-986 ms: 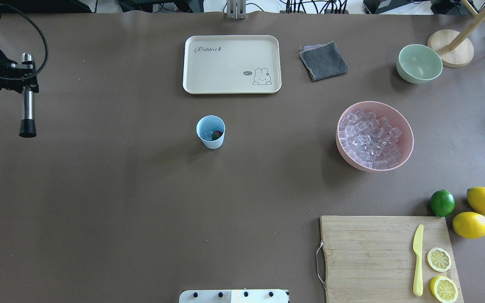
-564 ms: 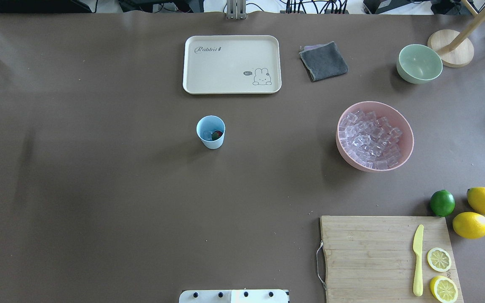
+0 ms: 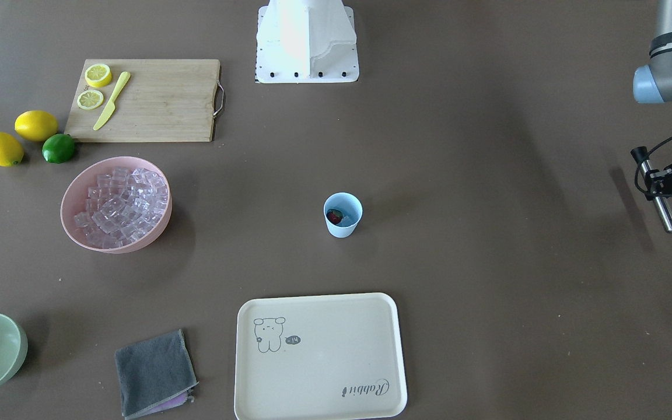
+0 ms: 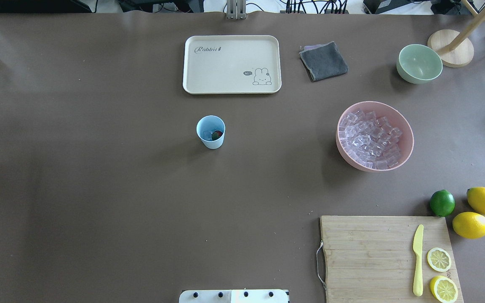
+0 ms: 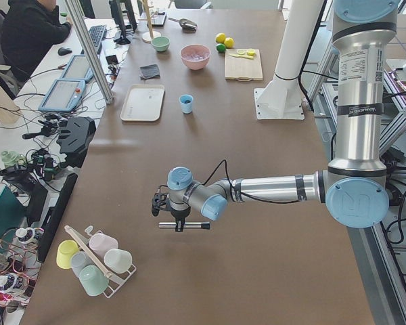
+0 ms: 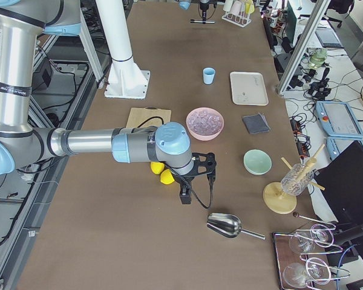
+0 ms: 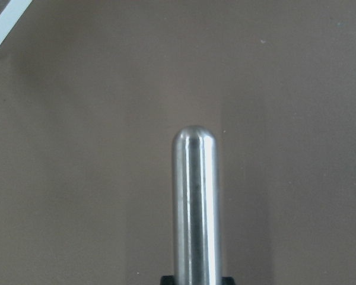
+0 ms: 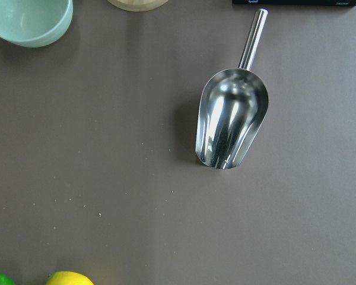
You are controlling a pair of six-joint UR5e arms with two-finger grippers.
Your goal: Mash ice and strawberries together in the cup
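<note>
The pale-blue cup (image 4: 211,131) stands upright mid-table, in front of the cream tray. Inside it lie a red strawberry (image 4: 217,135) and a few clear ice cubes (image 4: 207,134); the front-facing view shows the cup (image 3: 342,214) too. My left gripper (image 3: 655,185) is far off to the table's left end, shut on a steel muddler (image 3: 660,201) with a black tip, held level above the table. The left wrist view shows only the muddler's rounded end (image 7: 196,196). My right gripper (image 6: 184,196) hangs near the lemons, open.
A pink bowl (image 4: 406,126) full of ice sits right of the cup. A steel scoop (image 8: 231,122) lies on the table under my right wrist, near the green bowl (image 4: 419,63). Cream tray (image 4: 232,64), grey cloth (image 4: 323,61), cutting board (image 4: 369,252) with knife, lemons and lime.
My left arm has carried the muddler leftward, out of the overhead view. The cup and its contents have not moved.
</note>
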